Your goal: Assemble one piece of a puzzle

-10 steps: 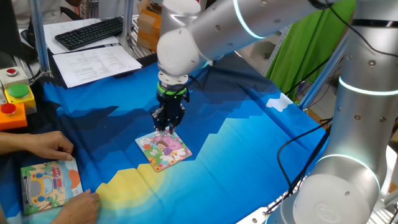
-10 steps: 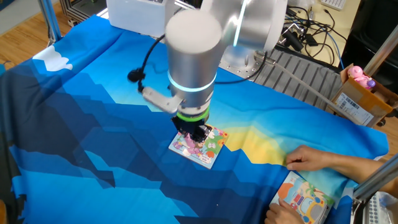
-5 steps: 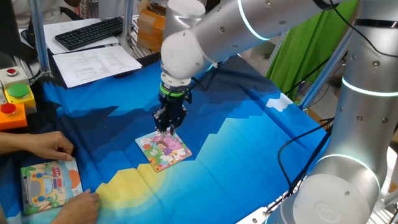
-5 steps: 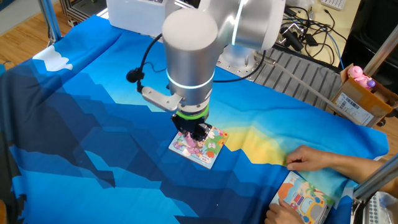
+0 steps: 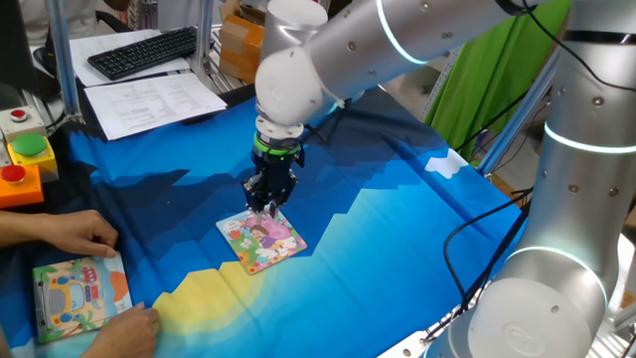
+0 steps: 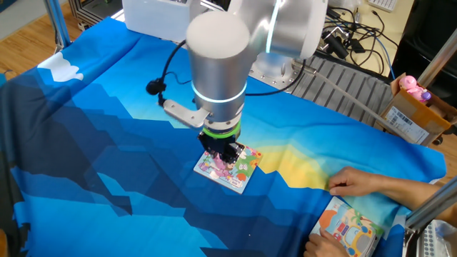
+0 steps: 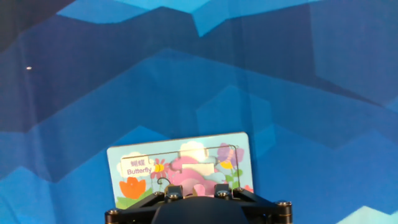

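Note:
The puzzle, a small square board with a pink, yellow and light blue cartoon girl, lies flat on the blue cloth; it also shows in the other fixed view and in the hand view. My gripper points straight down at the board's far edge, fingertips just above or touching it, as the other fixed view also shows. In the hand view my gripper has its fingers close together with a pale pink knobbed shape, the piece, between them over the picture.
A person's hands hold a light-blue-bordered vehicle board at the near left; both also show in the other fixed view, hand and board. A button box, keyboard and papers sit beyond the cloth.
The arm's upper wrist has shifted very slightly. The gripper stays at the same spot over the puzzle's edge, and the puzzle has not moved.

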`<state>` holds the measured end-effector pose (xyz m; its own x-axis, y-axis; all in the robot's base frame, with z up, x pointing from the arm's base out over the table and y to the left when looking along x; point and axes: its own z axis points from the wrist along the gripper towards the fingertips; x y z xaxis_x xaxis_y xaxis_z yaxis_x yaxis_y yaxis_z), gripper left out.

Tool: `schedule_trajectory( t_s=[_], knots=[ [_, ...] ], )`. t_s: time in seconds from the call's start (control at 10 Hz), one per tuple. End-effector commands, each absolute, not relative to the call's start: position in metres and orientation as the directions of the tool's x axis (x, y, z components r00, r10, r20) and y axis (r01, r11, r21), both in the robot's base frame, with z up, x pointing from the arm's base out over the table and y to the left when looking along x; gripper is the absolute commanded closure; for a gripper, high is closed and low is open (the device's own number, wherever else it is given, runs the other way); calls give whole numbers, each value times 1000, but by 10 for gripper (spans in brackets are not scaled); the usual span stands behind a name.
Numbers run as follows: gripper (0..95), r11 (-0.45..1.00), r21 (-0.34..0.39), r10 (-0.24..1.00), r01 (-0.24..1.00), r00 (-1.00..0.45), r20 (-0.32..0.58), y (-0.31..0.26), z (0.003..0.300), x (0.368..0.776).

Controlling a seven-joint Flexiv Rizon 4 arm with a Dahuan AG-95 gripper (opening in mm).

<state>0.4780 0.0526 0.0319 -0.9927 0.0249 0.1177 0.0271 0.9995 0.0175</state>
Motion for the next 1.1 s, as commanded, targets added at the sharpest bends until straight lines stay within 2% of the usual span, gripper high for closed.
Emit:
schedule_trajectory(
  t_s=[0.1, 0.3, 1.1],
  knots=[
    [950, 1000, 20, -4, -1, -990, 141, 53, 33, 479],
    [950, 999, 46, -18, -10, -985, 170, 53, 33, 479],
    [950, 998, 58, -41, -31, -981, 188, 53, 33, 479]
  ],
)
